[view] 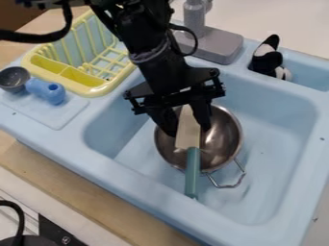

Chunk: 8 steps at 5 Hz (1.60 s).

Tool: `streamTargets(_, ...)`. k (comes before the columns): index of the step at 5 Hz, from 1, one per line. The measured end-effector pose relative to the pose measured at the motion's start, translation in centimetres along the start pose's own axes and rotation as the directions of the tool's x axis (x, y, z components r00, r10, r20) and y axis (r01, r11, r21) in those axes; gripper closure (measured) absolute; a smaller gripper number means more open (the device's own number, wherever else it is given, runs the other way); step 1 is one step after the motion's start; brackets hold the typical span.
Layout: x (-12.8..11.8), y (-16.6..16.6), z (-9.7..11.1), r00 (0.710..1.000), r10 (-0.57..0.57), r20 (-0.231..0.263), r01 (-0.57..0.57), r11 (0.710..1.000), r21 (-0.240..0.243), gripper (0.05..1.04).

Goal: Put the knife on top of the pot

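The black gripper hangs over the metal pot, which stands in the light-blue sink basin. The knife spans the pot from its far side past its near rim, pale blade up at the gripper and green handle toward the viewer. Whether the gripper is shut on the blade cannot be told, nor whether the knife touches the rim. Part of the pot's far side is hidden by the gripper.
A yellow dish rack stands at upper left, beside a dark cup and a blue toy. Behind the basin is the grey faucet; a black-and-white object lies at upper right. Sink walls surround the pot.
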<state>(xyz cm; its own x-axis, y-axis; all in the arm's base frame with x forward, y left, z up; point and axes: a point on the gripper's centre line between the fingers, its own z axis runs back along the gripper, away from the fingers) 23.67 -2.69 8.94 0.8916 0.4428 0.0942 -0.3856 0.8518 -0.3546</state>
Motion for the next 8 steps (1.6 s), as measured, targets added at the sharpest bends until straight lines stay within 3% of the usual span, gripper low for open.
streamTargets(1, 0.1, -0.1, 0.8, 1.000, -0.002, 0.020, 0.002, 1.000, -0.003, 0.097)
streamTargets(2, 0.6, -0.5, 1.9, 0.999, -0.017, 0.048, 0.017, 1.000, -0.009, 0.085)
streamTargets(3, 1.0, -1.0, 2.7, 0.998, -0.037, 0.058, 0.036, 0.999, 0.022, 0.085)
streamTargets(4, 1.8, -1.7, 3.7, 0.990, -0.111, 0.088, 0.103, 0.990, 0.097, 0.085)
streamTargets(5, 2.6, -1.4, 3.7, 0.983, -0.169, 0.066, 0.154, 0.971, 0.183, 0.085)
streamTargets(7, 4.1, -0.6, 4.0, 0.967, -0.248, 0.051, 0.232, 0.948, 0.217, 0.085)
streamTargets(8, 4.9, 1.6, 4.3, 0.964, -0.259, 0.055, 0.240, 0.943, 0.231, 0.085)
